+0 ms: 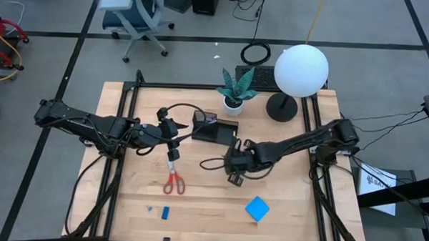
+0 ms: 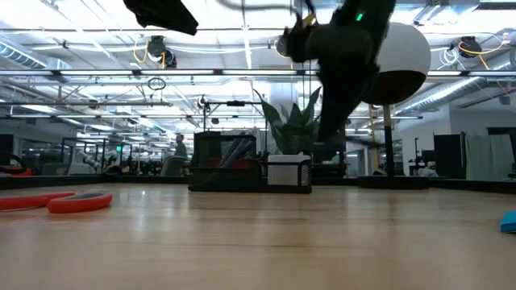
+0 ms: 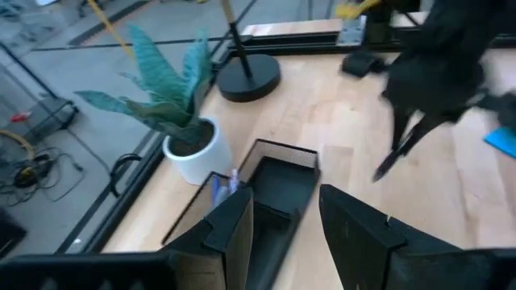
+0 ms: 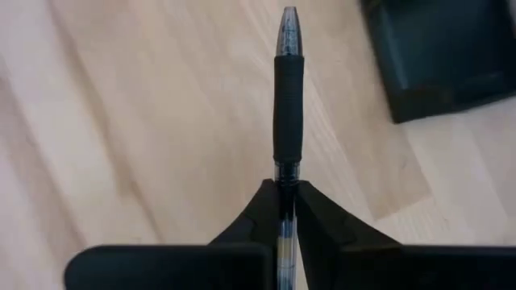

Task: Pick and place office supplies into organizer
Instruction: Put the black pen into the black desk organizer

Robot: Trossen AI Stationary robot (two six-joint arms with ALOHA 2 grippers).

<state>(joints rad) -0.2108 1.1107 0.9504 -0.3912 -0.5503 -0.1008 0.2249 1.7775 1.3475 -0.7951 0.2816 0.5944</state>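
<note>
Your right pincer point(image 4: 287, 201) pinches a pen point(image 4: 288, 105) near its middle, above the bench point(image 1: 290, 202) beside the organizer point(image 1: 215, 129). It could pivot and miss the compartment. Left pincer point(image 3: 282, 221) hovers half-open.

Two black jointed arms, looped black cables alongside; left gripper point(image 3: 284, 229) with broad angular matte fingers, right gripper point(image 4: 286, 211) with wedge-shaped tips.
</note>
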